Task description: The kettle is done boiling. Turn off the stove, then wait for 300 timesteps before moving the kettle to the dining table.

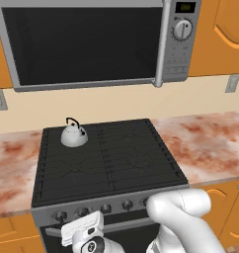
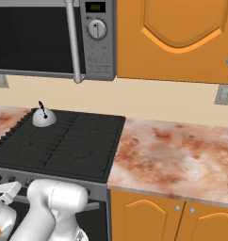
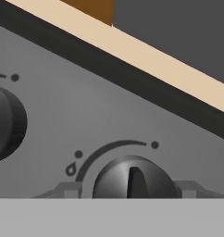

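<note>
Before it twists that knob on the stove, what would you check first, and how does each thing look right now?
1. Hand is at the row of knobs on the stove front: ok, it sits low against the front panel.
2. A knob is lined up with the hand: ok, it sits centred just ahead in the hand view.
3. Fingers sit on either side of that knob: ok, one shows at each flank.
4. Fingers already pressing on the knob: cannot tell.
5. This is the knob for the kettle's burner: cannot tell.
6. Kettle stands upright on the back left grate, away from the hand: ok.
</note>
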You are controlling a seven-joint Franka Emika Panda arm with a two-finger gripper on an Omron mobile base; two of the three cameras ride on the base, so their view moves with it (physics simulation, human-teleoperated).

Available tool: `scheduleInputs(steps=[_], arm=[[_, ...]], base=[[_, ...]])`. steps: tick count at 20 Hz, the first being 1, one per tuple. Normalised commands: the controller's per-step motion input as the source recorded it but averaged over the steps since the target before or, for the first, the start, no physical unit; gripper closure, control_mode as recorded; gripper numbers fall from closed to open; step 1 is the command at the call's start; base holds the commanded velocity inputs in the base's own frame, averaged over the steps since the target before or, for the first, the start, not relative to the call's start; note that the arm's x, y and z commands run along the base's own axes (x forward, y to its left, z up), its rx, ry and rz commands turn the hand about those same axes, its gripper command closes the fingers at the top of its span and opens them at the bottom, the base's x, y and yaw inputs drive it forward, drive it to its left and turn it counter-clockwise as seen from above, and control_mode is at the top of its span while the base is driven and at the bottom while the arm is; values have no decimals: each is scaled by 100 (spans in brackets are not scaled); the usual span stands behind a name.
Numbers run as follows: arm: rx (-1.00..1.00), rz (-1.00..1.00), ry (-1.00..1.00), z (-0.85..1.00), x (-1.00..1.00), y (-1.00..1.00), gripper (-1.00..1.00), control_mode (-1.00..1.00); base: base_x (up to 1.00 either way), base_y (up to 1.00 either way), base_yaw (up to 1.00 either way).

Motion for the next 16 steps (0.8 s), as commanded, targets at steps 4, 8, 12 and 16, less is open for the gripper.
scheduleInputs(steps=[4,8,12,16], arm=[[0,0,0,-5,1,0,100,-100],[7,0,-2,0,-1,-1,100,-100],[37,0,-10,-6,-4,-21,100,-100],[45,1,-7,-13,-3,-28,100,-100]], base=[[0,0,0],[0,0,0],[0,0,0],[0,0,0]])
